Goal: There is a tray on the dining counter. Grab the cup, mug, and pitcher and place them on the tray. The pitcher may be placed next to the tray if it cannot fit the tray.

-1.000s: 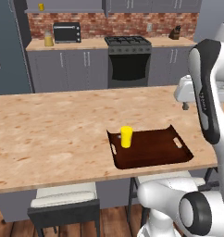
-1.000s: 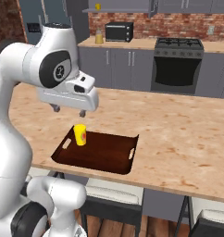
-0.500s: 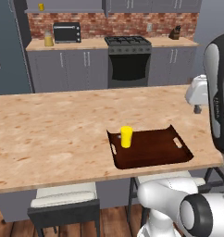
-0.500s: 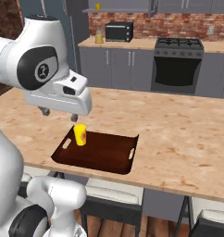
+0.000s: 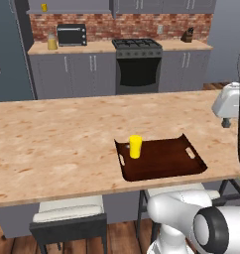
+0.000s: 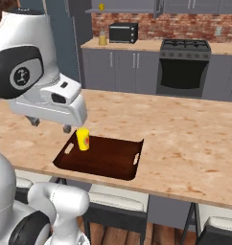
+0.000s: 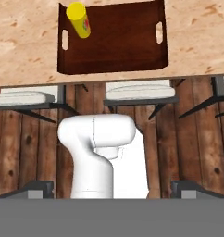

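Note:
The dark brown tray [image 5: 166,163] [image 6: 108,160] [image 7: 118,41] lies at the near edge of the tan dining counter [image 5: 52,144] [image 6: 185,143]. The tall yellow cup [image 5: 136,147] [image 6: 83,139] [image 7: 79,19] stands upright in the tray's left part. Beside the oven box on the far grey counter stands the pitcher [image 5: 52,41] [image 6: 103,37] of orange juice. A small yellow mug [image 5: 44,7] [image 6: 102,6] sits on the high shelf above it. My gripper [image 6: 51,125] [image 5: 225,122] hangs open and empty, raised over the floor between the counter and my base and pointing down.
Padded stools [image 5: 67,213] [image 6: 113,203] [image 7: 137,90] stand under the counter's near edge, over wooden floor. A black stove [image 5: 137,64] and a toaster oven [image 5: 72,34] line the brick-backed far wall. Bare tan countertop spreads left of and behind the tray.
My arm has swung the open hand back from above the tray past the counter's near edge. The cup stays upright on the tray; the tray has not moved.

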